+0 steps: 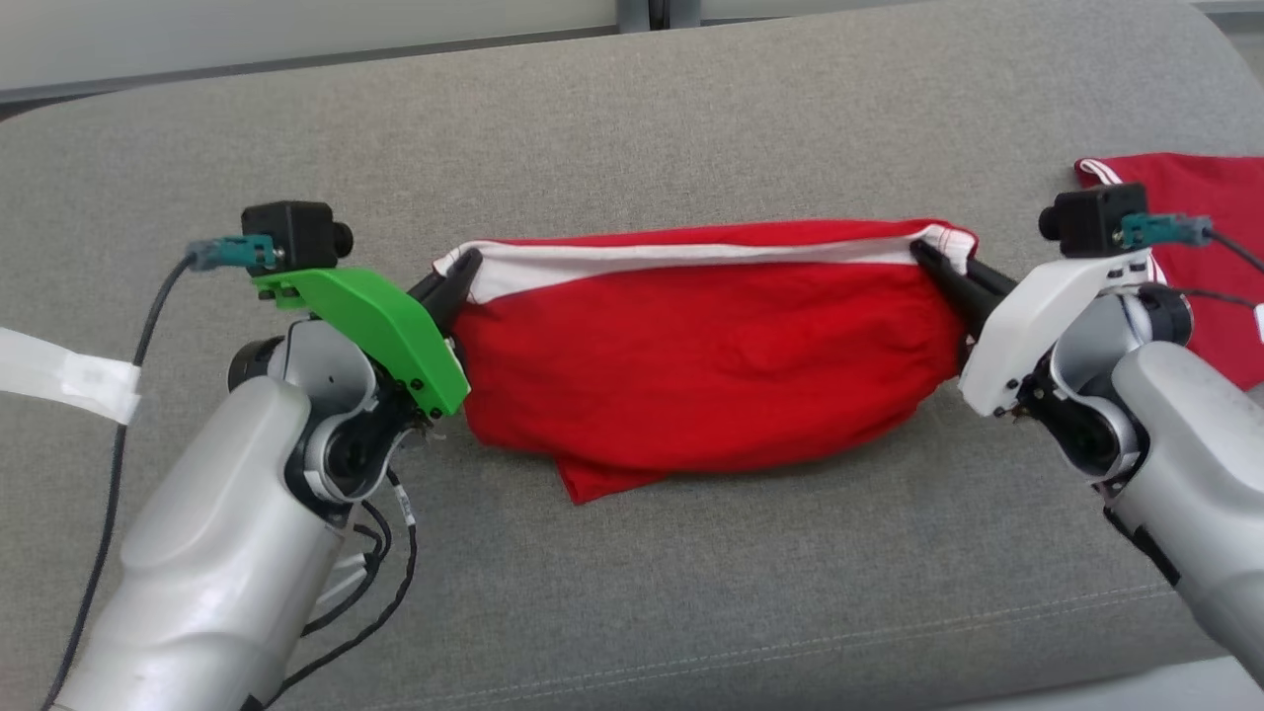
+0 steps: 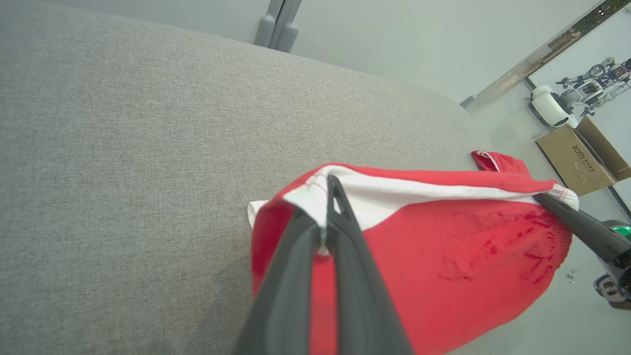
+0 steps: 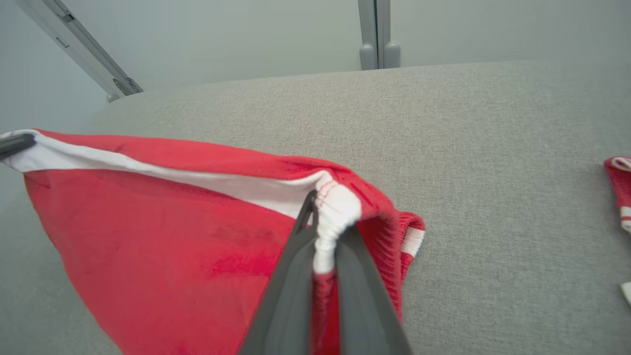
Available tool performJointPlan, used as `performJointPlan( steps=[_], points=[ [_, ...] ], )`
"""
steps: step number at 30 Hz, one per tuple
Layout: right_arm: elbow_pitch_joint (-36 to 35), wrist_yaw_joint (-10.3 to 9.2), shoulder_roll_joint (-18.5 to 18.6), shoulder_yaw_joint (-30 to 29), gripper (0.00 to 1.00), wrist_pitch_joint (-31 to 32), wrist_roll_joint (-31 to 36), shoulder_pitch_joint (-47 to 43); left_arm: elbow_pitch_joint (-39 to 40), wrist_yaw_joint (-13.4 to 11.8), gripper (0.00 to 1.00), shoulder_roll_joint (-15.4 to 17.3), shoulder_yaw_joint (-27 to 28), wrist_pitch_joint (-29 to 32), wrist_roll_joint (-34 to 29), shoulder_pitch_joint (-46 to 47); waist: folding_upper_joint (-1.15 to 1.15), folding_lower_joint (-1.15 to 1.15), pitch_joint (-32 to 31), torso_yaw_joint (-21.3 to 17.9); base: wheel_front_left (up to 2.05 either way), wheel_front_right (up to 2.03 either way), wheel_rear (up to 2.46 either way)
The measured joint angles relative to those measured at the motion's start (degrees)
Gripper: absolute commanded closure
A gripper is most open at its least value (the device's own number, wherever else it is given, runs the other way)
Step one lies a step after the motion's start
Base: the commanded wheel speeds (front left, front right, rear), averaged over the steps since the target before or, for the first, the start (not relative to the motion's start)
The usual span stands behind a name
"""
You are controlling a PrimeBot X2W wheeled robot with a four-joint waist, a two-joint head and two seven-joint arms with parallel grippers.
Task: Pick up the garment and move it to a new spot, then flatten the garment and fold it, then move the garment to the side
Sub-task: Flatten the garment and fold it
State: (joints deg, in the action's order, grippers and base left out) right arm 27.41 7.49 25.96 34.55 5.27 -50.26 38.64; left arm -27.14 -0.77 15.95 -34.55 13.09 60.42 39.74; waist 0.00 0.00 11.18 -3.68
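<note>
head: overhead, downward | wrists: close, facing inward | shared: garment (image 1: pixel 691 365)

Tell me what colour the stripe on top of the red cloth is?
White. The band runs along the red garment; head view shows it best.

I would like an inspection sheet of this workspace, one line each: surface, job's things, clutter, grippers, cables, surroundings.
Surface: grey cushion, smooth.
Job's things: red garment, white band on top, stretched between both grippers, lower edge on the cushion.
Clutter: second red cloth at the right; white strap at the left.
Grippers: left gripper and right gripper each shut on one end of the band.
Cables: black cables beside the left arm.
Surroundings: pale wall, cardboard box.
</note>
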Motion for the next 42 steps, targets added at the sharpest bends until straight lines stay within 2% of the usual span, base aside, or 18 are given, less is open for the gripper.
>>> performJointPlan(
  steps=[4,13,18,22,24,31,36,39,42],
  points=[
    [-3.94,0.0,2.9,0.12,1.0,3.77,-1.25,3.1,6.09,-1.37,1.0,2.24,2.35,3.48,2.45,1.05,0.0,0.0,-1.93,0.25,0.0,0.0,0.0],
    [-8.39,0.0,5.24,-0.47,1.0,10.71,-3.34,10.69,15.7,-5.49,1.0,4.46,6.62,9.72,7.68,4.77,0.0,0.0,-6.97,0.62,0.0,0.0,0.0],
    [-6.79,0.0,3.71,-1.1,1.0,11.87,-2.92,15.6,17.41,-9.11,1.0,4.79,9.24,10.36,8.54,8.28,0.0,-0.01,-8.84,0.97,0.0,0.0,0.0],
    [-2.49,0.03,0.68,0.25,1.0,11.01,0.6,21.53,12.99,-11.9,1.0,5.38,10.21,7.28,4.78,13.7,0.0,0.0,-7.95,1.22,0.0,0.0,0.0],
    [0.54,0.07,-0.92,0.76,1.0,8.39,3.58,25.39,9.89,-12.28,1.0,4.74,10.22,4.41,2.38,17.47,0.0,0.0,-6.91,1.33,0.0,0.0,0.0],
    [12.49,0.07,-6.9,0.13,1.0,-6.0,13.76,38.9,0.31,-9.8,1.0,0.34,10.78,-8.87,-4.12,30.53,0.0,0.0,-0.68,2.26,0.0,0.0,0.0],
    [20.51,0.07,-9.92,-1.79,1.0,-15.74,18.71,45.19,-2.71,-4.69,1.0,-1.16,11.88,-17.88,-6.35,36.83,0.0,0.0,4.77,3.37,0.0,0.0,0.0],
    [24.08,0.07,-11.01,-1.62,1.0,-18.05,19.23,45.21,-3.97,-1.47,1.0,-2.01,11.82,-20.09,-5.93,36.36,0.0,0.0,7.8,4.15,0.0,0.0,0.0],
    [26.13,0.05,-11.87,0.85,1.0,-18.8,18.82,42.35,-3.93,1.36,1.0,-2.46,11.39,-21.85,-4.95,31.83,0.0,0.0,10.37,5.04,0.0,0.0,0.0]
  ],
)
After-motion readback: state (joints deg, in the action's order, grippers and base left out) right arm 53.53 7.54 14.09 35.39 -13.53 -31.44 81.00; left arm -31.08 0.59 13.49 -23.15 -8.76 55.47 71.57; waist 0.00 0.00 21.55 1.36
